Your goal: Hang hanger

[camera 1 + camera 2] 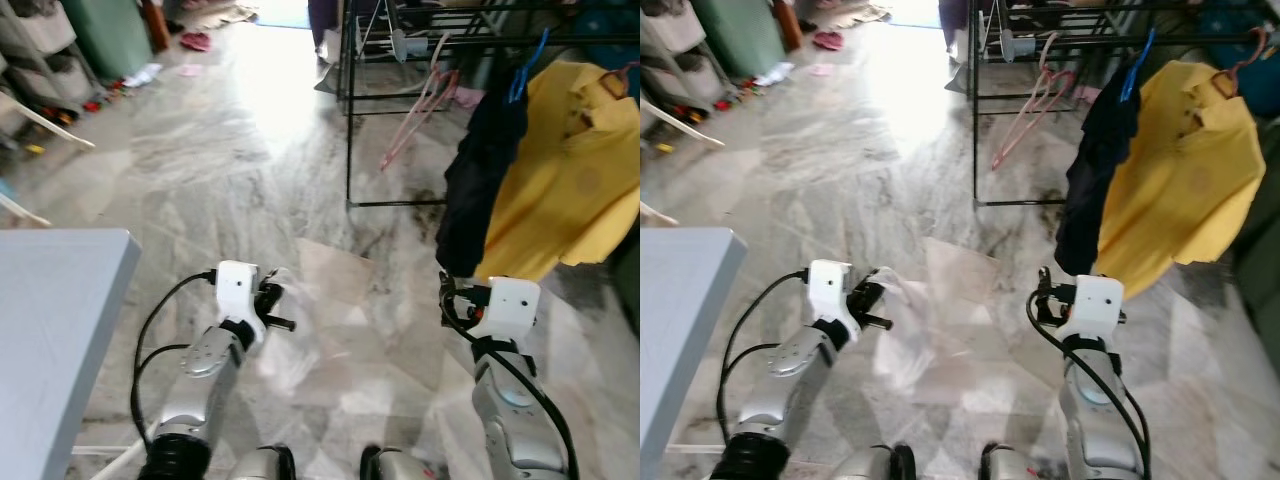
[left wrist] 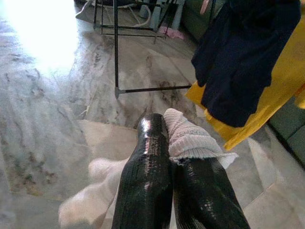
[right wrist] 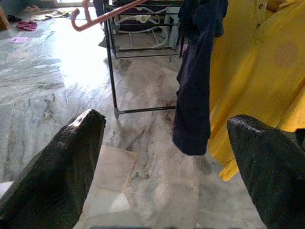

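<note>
Marble floor (image 1: pixel 200 170); pink hanger (image 1: pixel 420 110) beyond both fingers.

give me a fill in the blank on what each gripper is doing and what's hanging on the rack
1. The left gripper is shut on a white ____.
2. The right gripper has its fingers wide ____.
3. On the black rack, beside the dark garment, hangs a ____ shirt on a hanger.
4. An empty ____ hanger dangles from the rack.

Missing words: cloth; open; yellow; pink
</note>
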Robot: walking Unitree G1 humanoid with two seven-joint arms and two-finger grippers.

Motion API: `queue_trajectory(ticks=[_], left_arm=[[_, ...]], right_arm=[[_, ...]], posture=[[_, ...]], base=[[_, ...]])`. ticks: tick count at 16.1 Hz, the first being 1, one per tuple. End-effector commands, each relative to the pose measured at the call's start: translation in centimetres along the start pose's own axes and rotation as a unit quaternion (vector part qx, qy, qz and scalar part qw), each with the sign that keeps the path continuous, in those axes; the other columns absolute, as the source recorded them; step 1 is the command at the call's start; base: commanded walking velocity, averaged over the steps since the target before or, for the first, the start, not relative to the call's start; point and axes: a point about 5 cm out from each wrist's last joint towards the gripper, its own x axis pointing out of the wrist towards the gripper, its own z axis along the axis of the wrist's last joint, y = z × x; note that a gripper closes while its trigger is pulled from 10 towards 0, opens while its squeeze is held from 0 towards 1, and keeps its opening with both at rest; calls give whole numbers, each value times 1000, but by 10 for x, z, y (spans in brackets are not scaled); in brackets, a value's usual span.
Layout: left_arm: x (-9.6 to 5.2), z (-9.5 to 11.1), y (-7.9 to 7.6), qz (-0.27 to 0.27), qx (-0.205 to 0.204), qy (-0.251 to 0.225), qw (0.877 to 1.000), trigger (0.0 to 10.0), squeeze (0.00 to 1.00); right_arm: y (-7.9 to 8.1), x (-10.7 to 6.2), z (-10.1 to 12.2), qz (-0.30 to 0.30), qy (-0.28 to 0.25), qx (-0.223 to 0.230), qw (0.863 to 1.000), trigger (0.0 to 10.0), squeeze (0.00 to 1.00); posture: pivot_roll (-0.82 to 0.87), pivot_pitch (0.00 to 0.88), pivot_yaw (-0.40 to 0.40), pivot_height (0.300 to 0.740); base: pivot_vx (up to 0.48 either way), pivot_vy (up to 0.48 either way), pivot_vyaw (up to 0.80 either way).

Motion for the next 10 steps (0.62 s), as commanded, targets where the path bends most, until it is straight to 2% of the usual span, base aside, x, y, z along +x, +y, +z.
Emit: queue_trajectory(ticks=[1, 8, 10], left_arm=[[-1, 9, -1, -11, 8, -23, 1000, 10000, 0], [6, 24, 0, -27, 28, -39, 998, 10000, 0], [7, 25, 1, -24, 23, -36, 999, 10000, 0]], right_arm=[[-1, 0, 1, -3, 0, -3, 1000, 10000, 0], [1, -2, -2, -3, 4, -3, 1000, 10000, 0], [4, -4, -5, 6, 9, -21, 1000, 10000, 0]], posture=[[-82, 187, 44, 740], [-82, 201, 63, 740], [-83, 207, 69, 740]], base=[[0, 0, 0], [0, 0, 0], [0, 0, 0]])
